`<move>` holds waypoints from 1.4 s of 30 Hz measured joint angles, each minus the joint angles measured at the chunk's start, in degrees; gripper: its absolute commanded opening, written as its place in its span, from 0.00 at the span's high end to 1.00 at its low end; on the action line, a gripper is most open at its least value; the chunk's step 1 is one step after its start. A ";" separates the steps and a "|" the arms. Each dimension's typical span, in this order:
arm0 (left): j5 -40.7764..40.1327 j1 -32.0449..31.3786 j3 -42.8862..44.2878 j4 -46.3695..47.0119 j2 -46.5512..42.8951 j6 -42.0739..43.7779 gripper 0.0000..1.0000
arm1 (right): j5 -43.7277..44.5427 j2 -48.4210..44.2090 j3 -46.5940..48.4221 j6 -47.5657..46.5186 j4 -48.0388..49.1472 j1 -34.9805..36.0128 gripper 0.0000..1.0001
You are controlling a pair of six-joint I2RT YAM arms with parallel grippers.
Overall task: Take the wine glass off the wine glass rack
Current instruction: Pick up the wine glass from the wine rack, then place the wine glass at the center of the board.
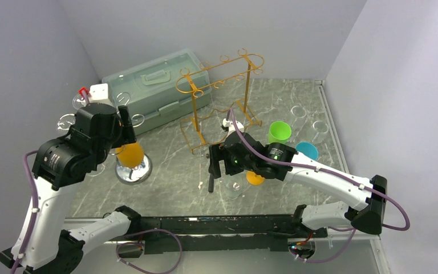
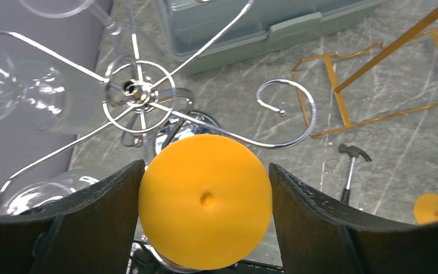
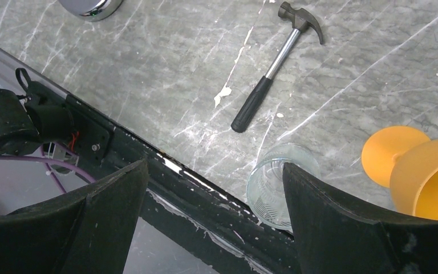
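Observation:
An orange wine glass [image 2: 205, 200] hangs on the silver wine glass rack [image 2: 140, 91], over the rack's chrome base [image 1: 133, 171]. In the left wrist view its round orange end fills the gap between my fingers, and both pads touch its sides. My left gripper [image 1: 126, 134] is shut on it beside the rack's post. Clear wine glasses [image 2: 40, 97] hang on other arms of the rack. My right gripper [image 3: 214, 188] is open and empty, well above the table, next to a clear tumbler [image 3: 274, 182].
A second orange wine glass [image 3: 422, 171] stands on the table to the right of the tumbler. There are also a small hammer [image 3: 274, 74], a gold wire rack [image 1: 219, 85], a pale green storage box [image 1: 159, 85], a green cup [image 1: 279, 131] and a blue cup [image 1: 307, 149].

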 measured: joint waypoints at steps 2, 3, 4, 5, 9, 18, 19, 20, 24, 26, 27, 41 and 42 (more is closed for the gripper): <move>1.07 -0.02 -0.13 1.38 0.42 0.11 0.48 | 0.07 -0.02 0.00 0.00 0.22 0.00 0.10; 1.70 -0.02 -0.17 1.88 0.76 0.17 0.48 | 0.11 -0.04 0.00 0.00 0.44 0.00 0.10; 2.12 -0.02 -0.17 2.27 0.85 0.22 0.48 | 0.13 -0.09 0.00 0.00 0.61 0.00 0.10; 2.49 -0.02 -0.17 2.75 1.18 0.31 0.48 | 0.15 -0.13 0.00 0.02 0.81 0.00 0.10; 4.46 -0.02 -0.17 3.72 2.16 0.39 0.48 | 0.61 -0.31 0.00 0.04 1.46 0.00 0.10; 12.94 -0.02 0.33 3.80 3.02 -0.02 0.49 | 1.18 -3.04 0.00 0.35 4.98 0.00 0.10; 13.88 -0.02 0.37 3.82 3.02 -0.15 0.49 | 1.18 -3.72 0.00 0.46 5.77 0.00 0.10; 15.13 -0.02 0.39 3.91 3.02 -0.52 0.49 | 1.18 -4.42 0.00 0.50 6.67 0.00 0.10; 20.46 -0.02 0.59 5.01 2.97 -2.51 0.49 | 1.05 -6.91 -0.26 1.20 11.10 0.00 0.10; 23.08 -0.02 0.59 6.14 2.95 -3.87 0.49 | 0.81 -8.57 -1.20 1.84 14.36 0.00 0.09; 24.41 -0.02 0.59 6.82 2.93 -4.68 0.49 | 0.72 -9.18 -1.62 2.05 15.52 0.00 0.09; 38.21 -0.02 -0.33 22.75 4.00 -18.43 0.49 | -9.57 -15.96 -10.95 9.42 36.48 -9.05 0.07; 38.86 -0.02 -0.33 23.74 4.61 -19.15 0.49 | -11.06 -16.13 -11.80 10.34 37.68 -10.75 0.07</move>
